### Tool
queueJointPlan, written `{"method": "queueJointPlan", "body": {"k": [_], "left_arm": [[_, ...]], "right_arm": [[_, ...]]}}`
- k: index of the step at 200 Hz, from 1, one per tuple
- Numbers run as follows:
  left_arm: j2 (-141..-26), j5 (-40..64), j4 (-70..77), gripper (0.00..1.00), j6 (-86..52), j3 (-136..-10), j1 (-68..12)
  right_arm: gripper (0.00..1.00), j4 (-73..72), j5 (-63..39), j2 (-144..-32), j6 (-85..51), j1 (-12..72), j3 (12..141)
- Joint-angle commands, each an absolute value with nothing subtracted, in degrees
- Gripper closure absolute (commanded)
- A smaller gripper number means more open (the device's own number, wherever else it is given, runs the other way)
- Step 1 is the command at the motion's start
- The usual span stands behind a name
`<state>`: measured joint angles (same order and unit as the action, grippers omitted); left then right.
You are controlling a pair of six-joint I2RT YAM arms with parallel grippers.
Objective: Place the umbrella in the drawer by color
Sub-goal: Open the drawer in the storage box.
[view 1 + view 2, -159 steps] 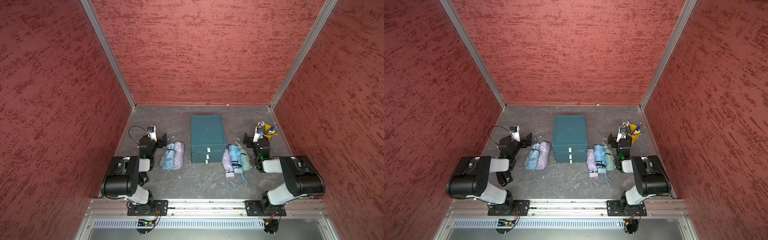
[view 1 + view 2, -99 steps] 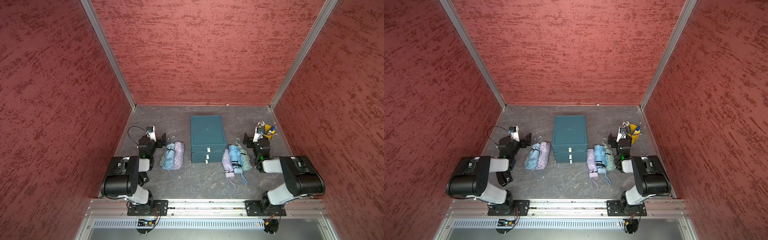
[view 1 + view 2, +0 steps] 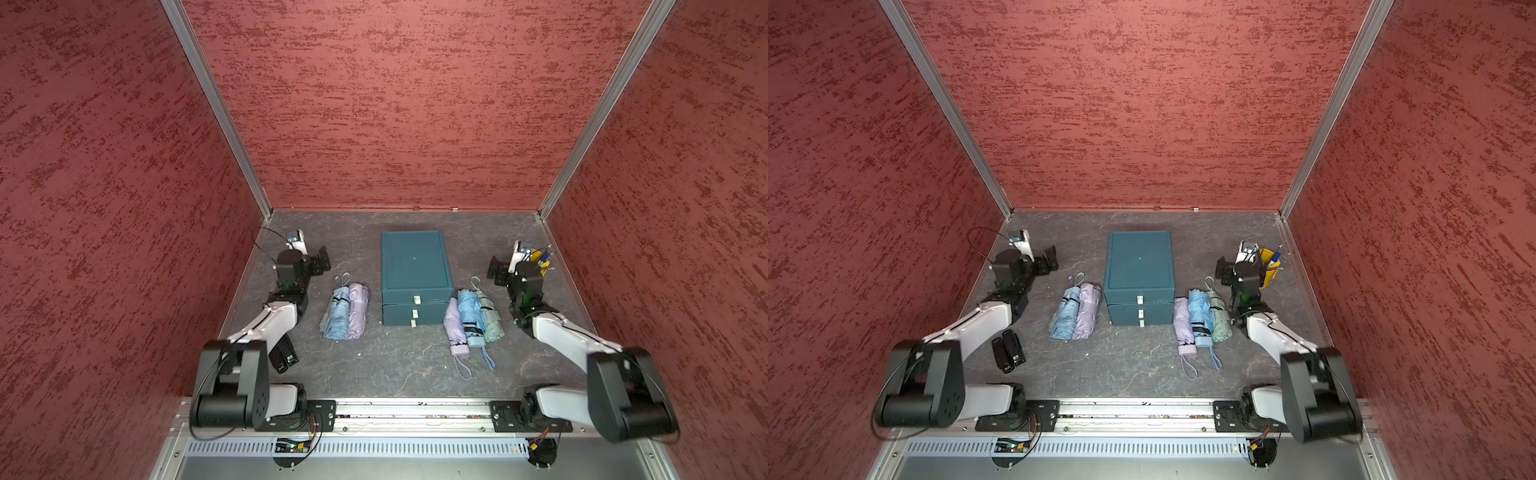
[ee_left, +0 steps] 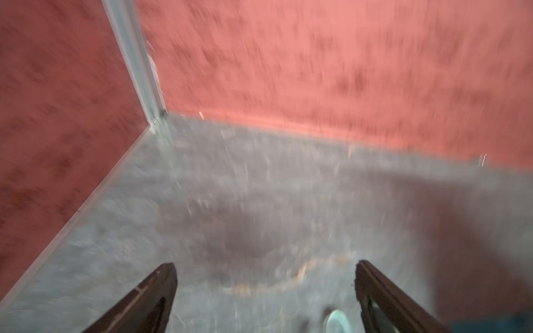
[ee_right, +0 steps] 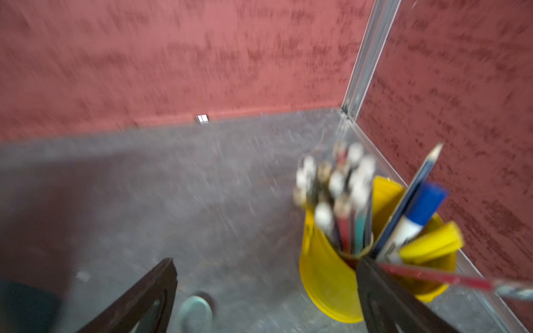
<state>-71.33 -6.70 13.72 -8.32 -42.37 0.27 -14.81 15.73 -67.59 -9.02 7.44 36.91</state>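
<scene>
Seen from above: a booth with mottled red walls around a dark grey marbled counter (image 3: pixel 395 374).

At far left, the left arm rises from its base on the front rail to a high, bent elbow. Its white forearm then slopes forward and down toward the back left corner. The left pincer (image 3: pixel 321 261) is raised over bare counter, spread wide and holding nothing. The blurred left wrist view shows its dark fingers (image 4: pixel 150 291) well apart with only counter between them. Beneath that forearm lie two small black oblong items (image 3: pixel 1008 353), side by side.

Next, the left blue umbrella (image 3: pixel 336 313) and the left lilac umbrella (image 3: pixel 358 307) lie folded and touching. Their wrist loops point toward the back wall.

In the centre stands a teal drawer unit (image 3: pixel 415 262), with all three white-handled drawers pushed in.

Just right of it, three more folded umbrellas lie pressed together on the counter: the right lilac umbrella (image 3: pixel 455 328), the right blue umbrella (image 3: pixel 471 318) and the green umbrella (image 3: pixel 491 322). The lilac and blue ones have their handles and loops toward the front.

At far right, the right arm mirrors the left, with a raised elbow and its forearm sloping forward. The right pincer (image 3: pixel 496 270) is spread wide and empty, near the back end of the green umbrella. It is just beside a yellow cup (image 3: pixel 540 261) of pens and pencils in the back right corner.
</scene>
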Motion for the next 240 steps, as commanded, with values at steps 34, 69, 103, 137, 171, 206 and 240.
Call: {"method": "queueJointPlan", "body": {"k": [34, 69, 103, 137, 171, 206, 240], "left_arm": [[-52.3, -10.2, -24.1, 0.14, -30.4, -51.4, -13.2], [-50.9, -22.3, -30.0, 0.12, -28.5, -54.9, -39.4], [-56.6, -25.9, -36.5, 0.06, -27.8, -63.6, -52.0], [-60.2, -15.0, -42.8, 0.07, -31.0, -68.4, -48.2], [-61.1, -5.8, -40.8, 0.09, -32.2, -65.9, -45.1], [-60.3, 2.9, -35.2, 0.12, -34.4, -61.4, -39.1], [-62.2, 3.8, -34.2, 0.21, -32.2, -61.1, -38.8]], "right_arm": [[0.13, 34.5, 16.1, -57.4, -36.4, 11.3, 49.6], [0.09, 61.6, 27.1, -62.2, -40.4, 25.3, 71.0], [0.04, 71.9, 30.8, -62.2, -46.6, 43.7, 78.3], [0.15, 70.0, 32.4, -58.3, -52.0, 59.9, 75.3], [0.15, 67.5, 33.2, -66.3, -54.9, 73.5, 75.5], [0.15, 54.5, 27.4, -73.3, -52.7, 74.2, 71.9], [0.24, 53.4, 28.5, -79.4, -48.9, 73.3, 76.1]]}}
